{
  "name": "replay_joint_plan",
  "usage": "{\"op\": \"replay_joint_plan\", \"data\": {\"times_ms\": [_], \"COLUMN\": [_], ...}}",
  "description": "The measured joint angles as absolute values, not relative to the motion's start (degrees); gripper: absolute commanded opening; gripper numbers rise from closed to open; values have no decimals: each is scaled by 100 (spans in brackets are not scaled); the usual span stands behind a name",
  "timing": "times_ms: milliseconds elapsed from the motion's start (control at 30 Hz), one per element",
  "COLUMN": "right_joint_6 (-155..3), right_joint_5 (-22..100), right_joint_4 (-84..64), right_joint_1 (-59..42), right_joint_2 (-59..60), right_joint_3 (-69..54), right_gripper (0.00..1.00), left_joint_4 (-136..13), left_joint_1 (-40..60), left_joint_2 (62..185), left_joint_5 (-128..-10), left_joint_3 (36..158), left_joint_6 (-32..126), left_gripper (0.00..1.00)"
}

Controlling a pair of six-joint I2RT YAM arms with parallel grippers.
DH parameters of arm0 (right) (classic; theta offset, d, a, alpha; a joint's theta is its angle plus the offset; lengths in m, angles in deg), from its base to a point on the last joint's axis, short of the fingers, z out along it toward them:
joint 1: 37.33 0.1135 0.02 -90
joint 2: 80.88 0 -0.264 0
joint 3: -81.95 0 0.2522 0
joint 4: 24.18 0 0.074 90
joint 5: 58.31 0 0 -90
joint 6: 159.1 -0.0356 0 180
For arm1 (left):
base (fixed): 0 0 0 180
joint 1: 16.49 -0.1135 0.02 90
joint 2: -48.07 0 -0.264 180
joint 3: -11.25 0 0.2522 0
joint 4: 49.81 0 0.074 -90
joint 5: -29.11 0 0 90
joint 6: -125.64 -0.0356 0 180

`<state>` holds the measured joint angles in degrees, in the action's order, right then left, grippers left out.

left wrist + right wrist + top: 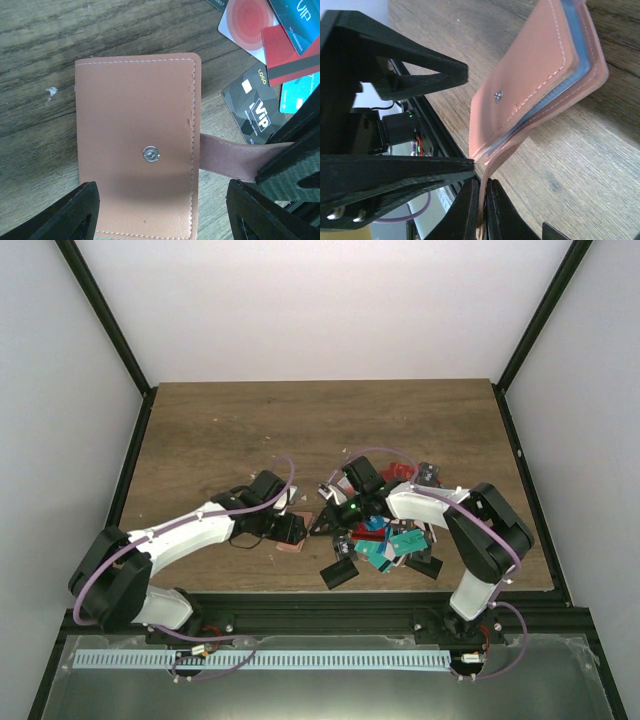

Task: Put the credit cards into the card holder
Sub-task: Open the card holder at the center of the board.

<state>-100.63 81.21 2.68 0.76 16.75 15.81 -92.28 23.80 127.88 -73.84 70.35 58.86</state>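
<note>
The card holder (135, 115) is a salmon-brown wallet held up off the wood, nearly closed, snap stud up. Its strap (230, 157) sticks out to the right. My right gripper (483, 205) is shut on that strap, and the holder (535, 75) gapes slightly, showing bluish pockets. My left gripper (165, 222) hangs open over the holder's near end, one finger on each side and neither pressing it. Credit cards lie just beyond it: a black VIP card (255, 107), a red one (290, 55) and a teal one (295, 15). From above, the holder (297, 543) lies between both grippers.
A loose heap of several cards (385, 540) in teal, red, blue and black lies under the right arm. One black card (340, 573) sits near the table's front edge. Bare wood (300, 430) stretches toward the back wall.
</note>
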Motion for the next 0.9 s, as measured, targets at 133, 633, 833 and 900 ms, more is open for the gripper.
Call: {"op": "replay_joint_plan", "data": {"times_ms": [133, 633, 833, 900], "right_joint_6": [-10065, -10039, -9978, -9973], "right_joint_5": [8226, 8359, 8355, 8355], "right_joint_4": [159, 104, 117, 120], "right_joint_1": [76, 76, 74, 72], "right_joint_2": [1607, 1587, 1589, 1594], "right_joint_3": [1581, 1572, 1572, 1572], "right_gripper": [1, 1, 1, 1], "left_joint_4": [-9167, -9150, -9226, -9283], "left_joint_1": [2380, 2380, 2371, 2352], "left_joint_2": [12788, 12788, 12777, 12766], "left_joint_5": [-7462, -7141, -6964, -6900], "left_joint_3": [6963, 6944, 6950, 6963], "left_joint_6": [5852, 5795, 5790, 5786], "left_gripper": [72, 61, 59, 58]}}
